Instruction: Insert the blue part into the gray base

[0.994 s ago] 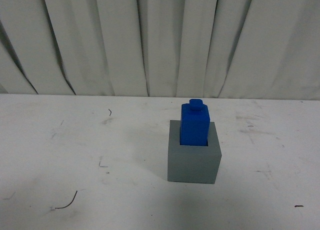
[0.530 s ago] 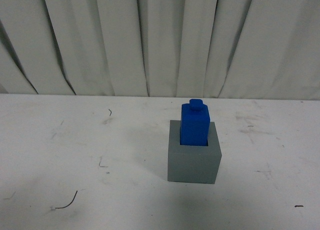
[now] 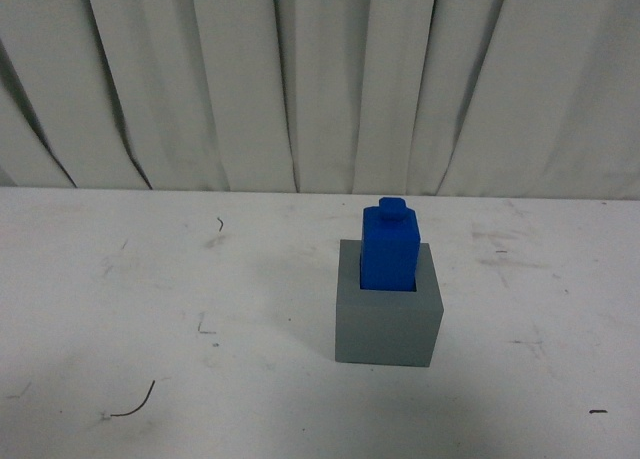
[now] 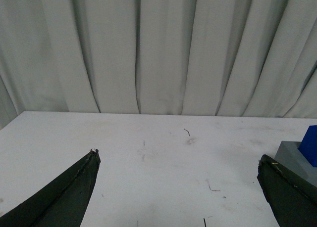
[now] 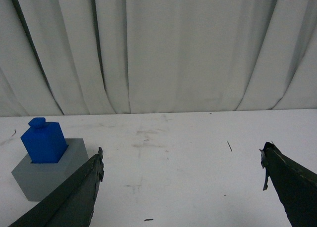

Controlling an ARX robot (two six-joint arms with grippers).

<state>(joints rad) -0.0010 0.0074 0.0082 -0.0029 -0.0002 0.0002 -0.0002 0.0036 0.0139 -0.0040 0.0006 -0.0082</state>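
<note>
Upright, blue part (image 3: 389,249) seated in gray base (image 3: 388,324) recess; both tools (left (image 4: 178,162), right (image 5: 182,160)) spread wide, empty.

You're looking at a matt gray base (image 3: 388,327) with a smooth, even face and a blue part (image 3: 390,251) that looks like smooth plastic with a faint sheen. The counter (image 3: 150,299) is a flat white surface, dull rather than glossy, marked by scuffs and dark scratches. Behind it hangs soft white cloth (image 3: 300,79) in folds, and both claws' fingers (image 4: 64,197) (image 5: 74,197) look dark, matt and rough-edged at the tips.
</note>
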